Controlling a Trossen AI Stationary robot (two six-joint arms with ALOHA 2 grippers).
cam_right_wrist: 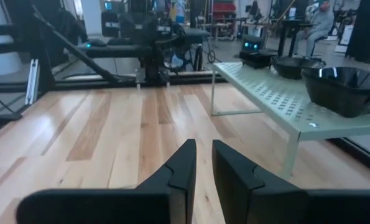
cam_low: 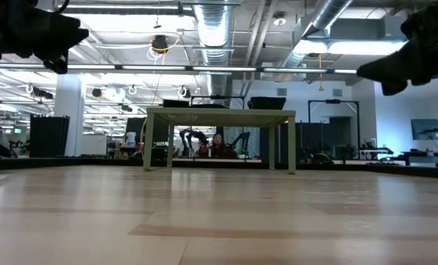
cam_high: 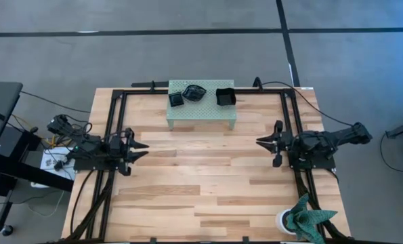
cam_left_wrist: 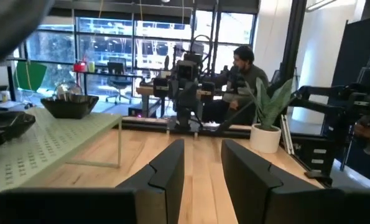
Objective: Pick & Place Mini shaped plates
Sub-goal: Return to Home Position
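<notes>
Left gripper (cam_high: 139, 148): fingers apart, holding nothing, at the left side of the table (cam_high: 201, 196).
Right gripper (cam_high: 262, 142): fingers a little apart, holding nothing, at the right side.
Plates (cam_high: 195, 92): black, in three spots on the green stand (cam_high: 201, 116), far middle.
Which way: plates lie farther back, between both arms; neither looks much nearer.

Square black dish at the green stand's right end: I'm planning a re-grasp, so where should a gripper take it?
Likely its raised wall, from above, on the side facing the right gripper. The dish sits upright on the stand, its hollow open upward, so one finger could go inside and one outside.
</notes>
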